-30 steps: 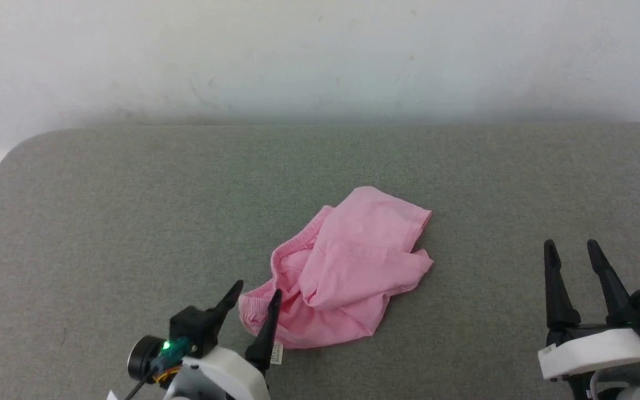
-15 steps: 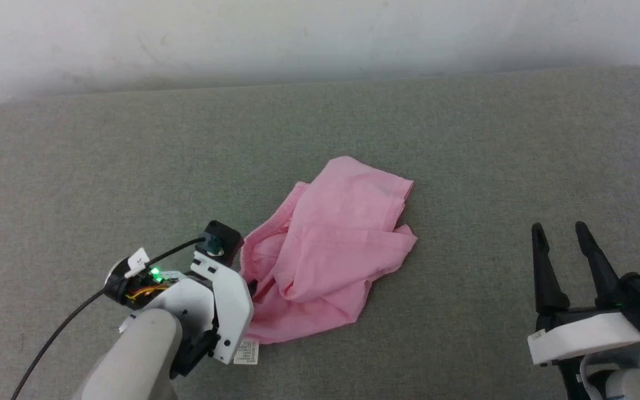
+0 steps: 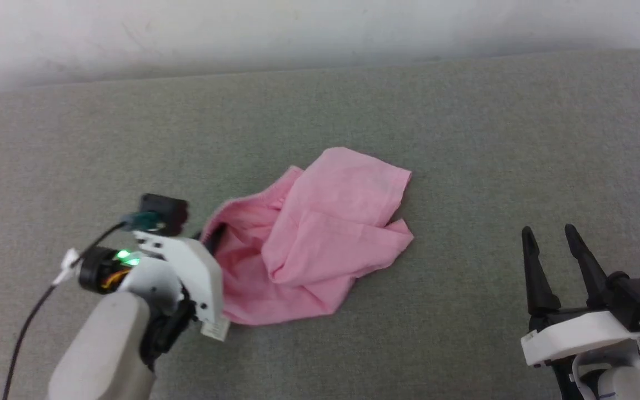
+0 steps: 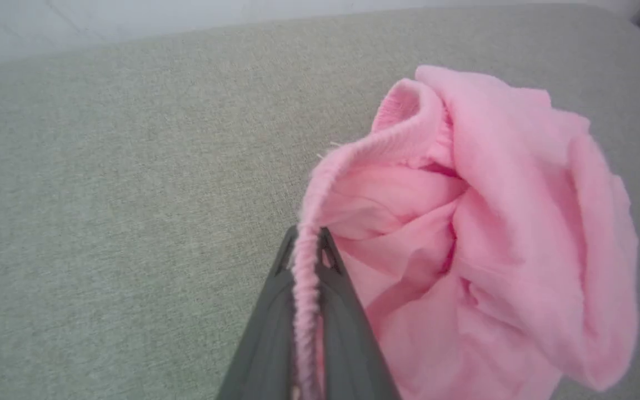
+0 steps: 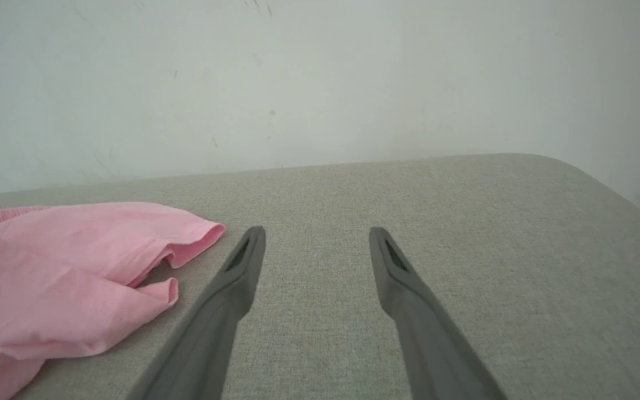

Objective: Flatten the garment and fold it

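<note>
Left wrist view: garment [image 4: 492, 222] partly covers pinching left claw [image 4: 309, 239].

The label [image 3: 215, 329] on the garment [image 3: 320, 222] seems illegible.

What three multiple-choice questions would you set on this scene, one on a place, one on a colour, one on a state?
1. Where is the right gripper relative to the shorts?
A. On top of them. B. To their right, apart. C. Beneath them.
2. What colour are the shorts?
A. Pink. B. Blue. C. White.
3. What state is the left gripper in?
A. Wide open. B. Shut on nothing. C. Shut on the waistband.
Answers: 1 B, bare cushion lies between them; 2 A, the fabric is pink in each view; 3 C, the left wrist view shows its fingers pinching the waistband.
</note>
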You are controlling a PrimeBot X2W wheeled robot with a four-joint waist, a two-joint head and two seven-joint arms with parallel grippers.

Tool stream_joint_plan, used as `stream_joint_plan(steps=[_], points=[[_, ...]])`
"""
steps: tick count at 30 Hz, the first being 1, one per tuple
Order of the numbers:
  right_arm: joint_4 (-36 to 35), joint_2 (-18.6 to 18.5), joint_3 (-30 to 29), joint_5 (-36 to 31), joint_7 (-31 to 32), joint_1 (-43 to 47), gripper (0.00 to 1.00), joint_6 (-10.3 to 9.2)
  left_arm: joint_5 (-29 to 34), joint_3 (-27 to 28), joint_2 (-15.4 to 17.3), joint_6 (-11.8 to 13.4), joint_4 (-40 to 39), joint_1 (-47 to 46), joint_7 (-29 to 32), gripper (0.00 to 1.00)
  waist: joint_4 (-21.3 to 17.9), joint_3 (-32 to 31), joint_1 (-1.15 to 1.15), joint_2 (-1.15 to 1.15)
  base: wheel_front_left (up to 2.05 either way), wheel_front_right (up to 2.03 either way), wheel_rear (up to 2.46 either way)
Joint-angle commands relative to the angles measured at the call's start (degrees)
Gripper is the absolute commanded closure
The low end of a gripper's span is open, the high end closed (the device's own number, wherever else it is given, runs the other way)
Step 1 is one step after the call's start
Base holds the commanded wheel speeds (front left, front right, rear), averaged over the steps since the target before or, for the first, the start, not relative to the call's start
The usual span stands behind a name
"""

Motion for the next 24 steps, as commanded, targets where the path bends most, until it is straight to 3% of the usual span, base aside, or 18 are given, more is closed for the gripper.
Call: stream_joint_plan(steps=[1,6,9,10,11,12,13,14,19,24], points=[[0.25,0.15,-0.17,-0.53,0.3,0.14,0.0,-0.05,-0.91,1.86,-0.28,1.45,-0.28,1.43,-2.57,1.0,2.14,-2.12,-0.01,0.0,0.0,0.0,0.0],[0.78,0.15,-0.22,-0.52,1.71,0.93,0.0,-0.05,-3.49,8.4,-1.24,6.39,-0.87,6.5,-10.53,1.0,4.66,-4.35,-0.01,0.0,0.0,0.0,0.0],[1.35,0.15,0.26,-0.2,2.88,1.4,0.0,-0.05,-4.82,10.21,-2.47,8.92,0.35,10.59,-11.88,1.0,5.95,-5.27,-0.01,0.0,0.0,0.0,0.0],[1.66,0.15,0.43,-0.03,3.46,1.55,0.0,-0.05,-4.9,10.11,-2.79,9.47,0.93,11.9,-11.72,0.88,6.3,-5.46,-0.01,0.0,0.0,0.0,0.0],[1.97,0.15,0.66,-0.03,4.19,1.73,0.0,-0.05,-5.06,9.87,-3.27,9.89,1.59,13.1,-11.47,0.68,6.69,-5.56,-0.01,0.0,0.0,0.0,0.0],[2.19,0.15,0.94,-0.18,4.74,1.85,0.0,-0.05,-5.03,9.41,-3.7,9.95,2.06,13.95,-11.51,0.12,7.06,-5.69,-0.01,0.0,0.0,0.0,0.0],[2.19,0.15,0.94,-0.18,4.74,1.85,0.0,-0.05,-5.03,9.41,-3.7,9.95,2.06,13.95,-11.51,0.12,7.06,-5.69,-0.01,0.0,0.0,0.0,0.0],[2.38,0.15,1.21,-0.26,5.24,1.97,0.0,-0.05,-4.94,9.08,-4.19,9.85,2.25,14.43,-12.3,0.0,7.46,-5.83,-0.01,0.0,0.0,0.0,0.0],[1.55,0.15,2.65,-1.53,7.36,1.7,0.0,-0.05,-4.24,8.74,-6.49,8.44,1.13,14.73,-20.84,0.0,9.57,-6.54,-0.01,0.0,0.0,0.0,0.0],[0.25,-0.98,6.61,-2.19,12.58,-1.16,0.0,-0.05,-0.19,7.53,-6.48,6.11,-1.44,14.45,-32.15,0.0,12.27,-6.87,-0.01,0.0,0.0,0.0,0.0]])
